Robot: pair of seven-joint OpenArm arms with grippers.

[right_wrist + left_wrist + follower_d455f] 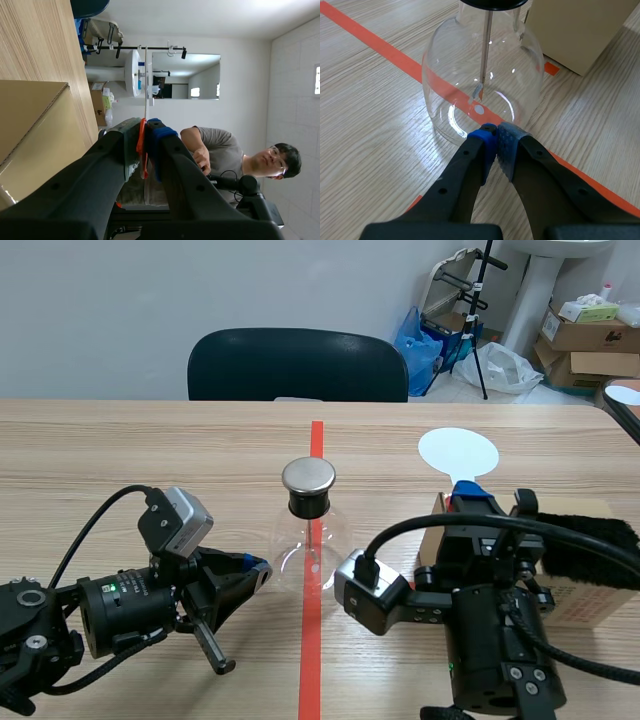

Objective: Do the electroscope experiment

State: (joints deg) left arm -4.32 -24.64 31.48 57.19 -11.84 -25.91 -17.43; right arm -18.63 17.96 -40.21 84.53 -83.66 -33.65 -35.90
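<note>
A glass electroscope flask [310, 540] with a round metal cap [308, 476] stands on the orange-red tape line at mid-table. Its rod and foil leaves [478, 92] hang inside the glass [440, 75]. My left gripper [256, 574] lies low just left of the flask, shut on nothing, its fingertips [496, 138] almost at the glass base. My right gripper [470, 498] is raised and shut on the orange handle of a white disc paddle [458, 452]. The right wrist view shows the paddle [145, 75] edge-on, its handle [142, 150] pinched between the pads.
A cardboard box [600, 590] with a strip of black fur [590, 530] on top sits at the right, close behind the right arm and beside the flask [580, 30]. A dark chair [298, 365] stands across the table. A person [225, 150] shows beyond the right gripper.
</note>
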